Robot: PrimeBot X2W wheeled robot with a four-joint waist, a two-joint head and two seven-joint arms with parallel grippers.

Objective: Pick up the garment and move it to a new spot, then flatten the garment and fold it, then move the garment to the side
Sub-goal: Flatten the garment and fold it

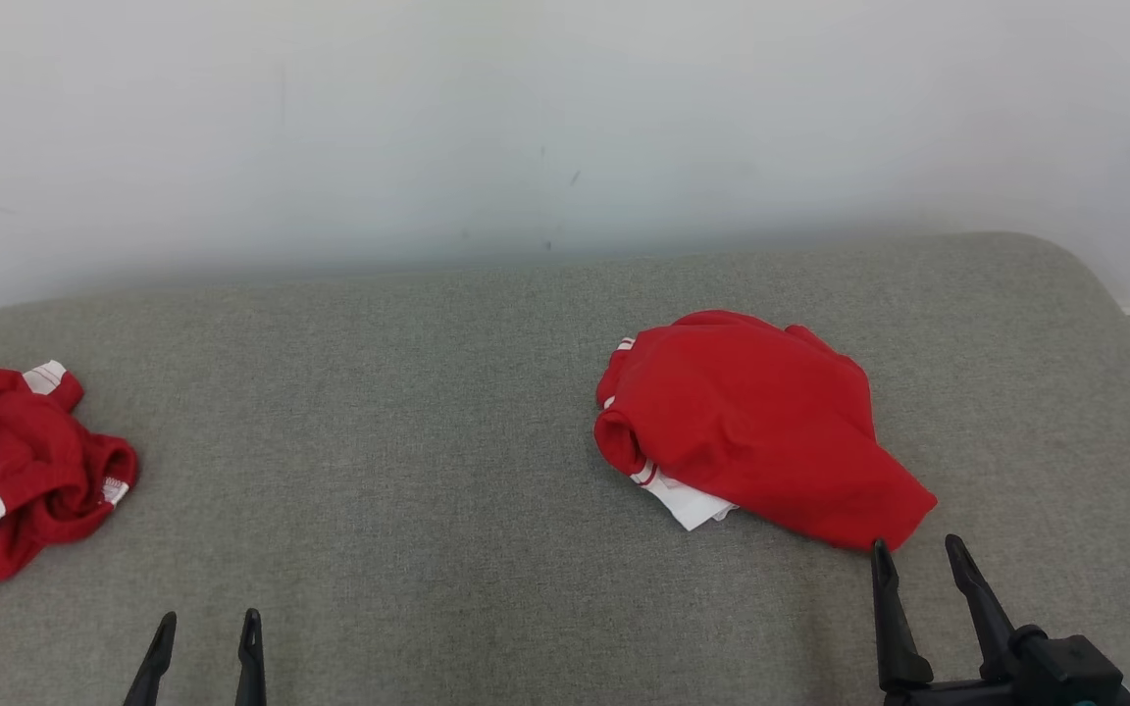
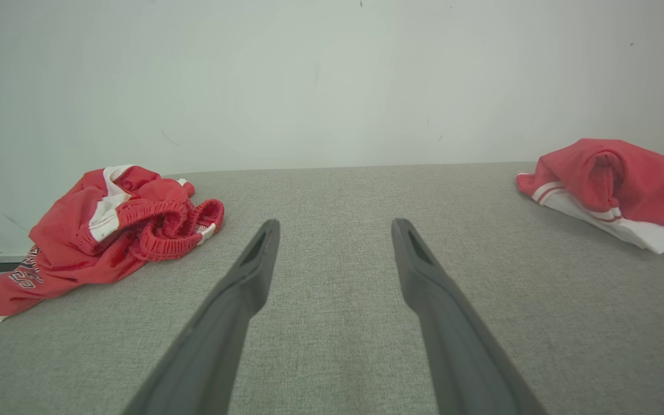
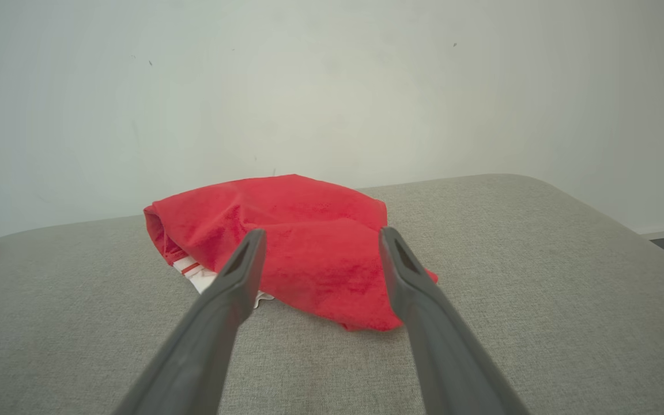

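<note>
While holding the right end effector (image 1: 916,542) spread at the near corner of the red garment (image 1: 751,422), right of frame centre, and the left end effector (image 1: 210,616) spread at lower left, looks set to pick up; calls for pinching that corner.

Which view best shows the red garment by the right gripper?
The head view: the red garment lies whole, from above. The right wrist view has fingers across it; the left wrist view cuts it off at the edge.
</note>
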